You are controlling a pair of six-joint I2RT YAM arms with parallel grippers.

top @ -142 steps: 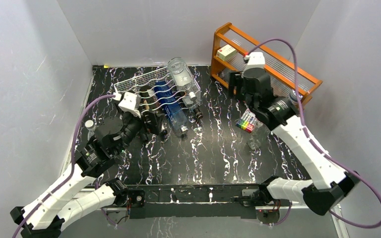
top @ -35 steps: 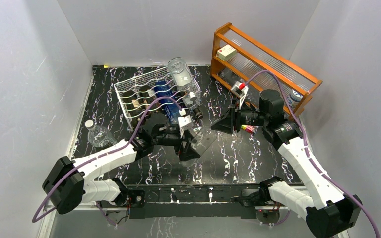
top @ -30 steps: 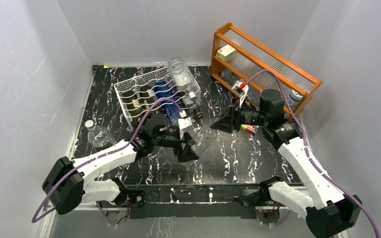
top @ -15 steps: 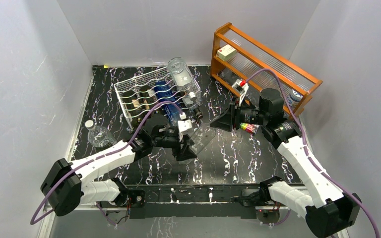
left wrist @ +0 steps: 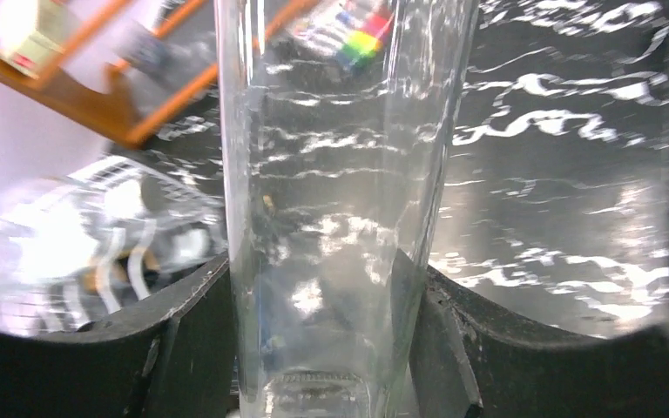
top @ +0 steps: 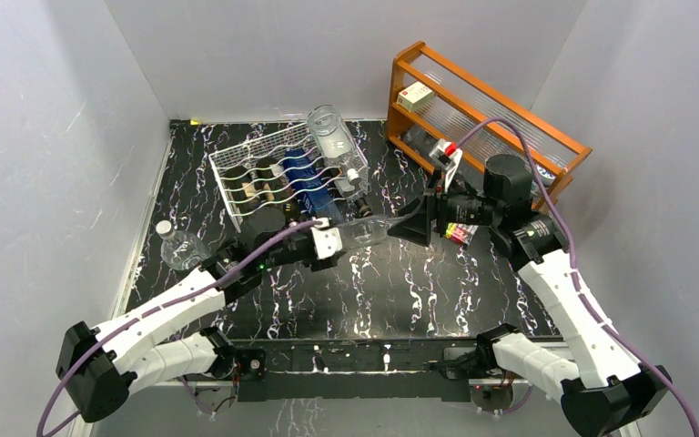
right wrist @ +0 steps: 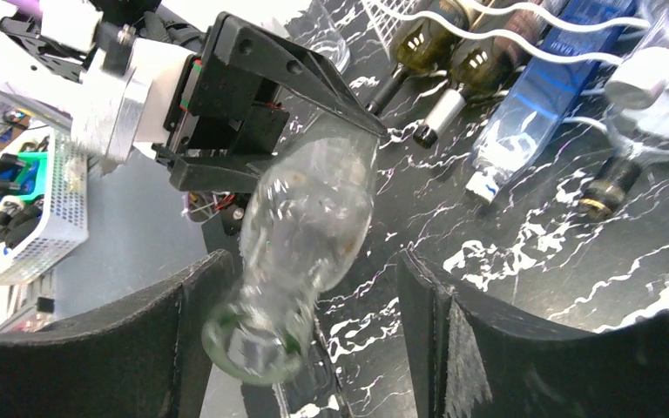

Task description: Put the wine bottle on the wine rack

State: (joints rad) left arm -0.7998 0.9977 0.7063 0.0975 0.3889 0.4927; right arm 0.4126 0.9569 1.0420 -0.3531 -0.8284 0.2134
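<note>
A clear glass wine bottle [top: 369,229] hangs roughly level above the black marbled table, in front of the wine rack [top: 237,173], a white wire rack with wavy tiers. My left gripper [top: 339,238] is shut on its body. In the left wrist view the wine bottle [left wrist: 340,174] fills the gap between both fingers of the left gripper [left wrist: 314,348]. My right gripper [top: 411,224] stands open around the neck end. In the right wrist view the wine bottle [right wrist: 314,218] lies nearer the left finger of the right gripper [right wrist: 314,270], with a gap on the right.
The rack holds dark bottles, a blue bottle [top: 308,177] and a big clear jar [top: 332,137] on top. An orange wooden shelf [top: 501,96] stands back right. A pack of coloured markers [top: 460,234] lies under my right arm. A small plastic bottle [top: 175,244] stands at the left.
My left gripper has shut on the bottle and my right gripper has opened off it. The left arm moved down and to the right; the right arm drew back slightly.
</note>
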